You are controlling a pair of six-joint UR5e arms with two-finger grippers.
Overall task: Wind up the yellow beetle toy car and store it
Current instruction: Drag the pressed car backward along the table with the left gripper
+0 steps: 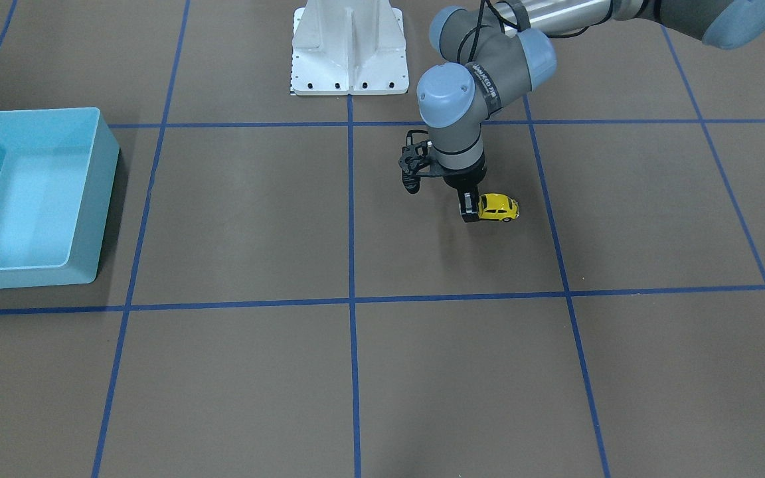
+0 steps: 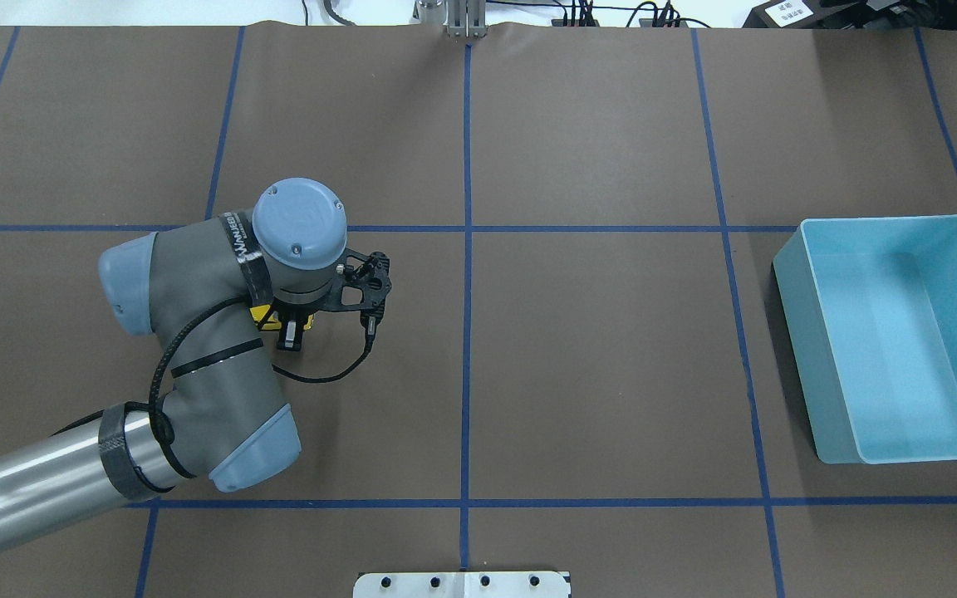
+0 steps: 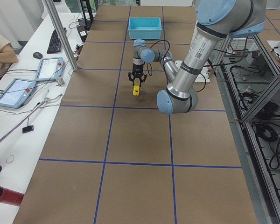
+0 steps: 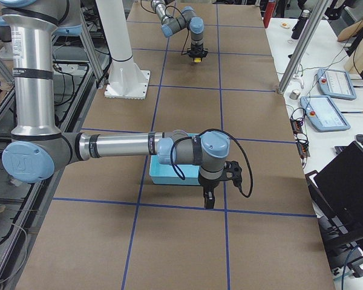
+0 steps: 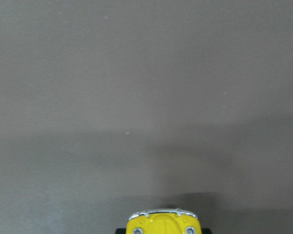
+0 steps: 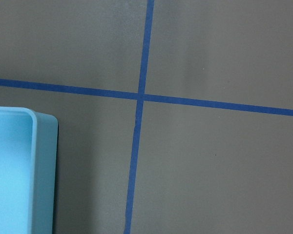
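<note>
Left gripper (image 1: 470, 207) seemingly around yellow car (image 1: 499, 208)

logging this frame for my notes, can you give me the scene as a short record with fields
car: yellow beetle toy car, held in the left gripper, lifted off the table
left gripper: at the car, fingers flanking one end, seemingly closed on it
bin: light blue bin, empty, far across the table from the car
right gripper: hangs close to the bin, seen only from the side; open or shut unclear
task stage: car not yet in the bin
</note>
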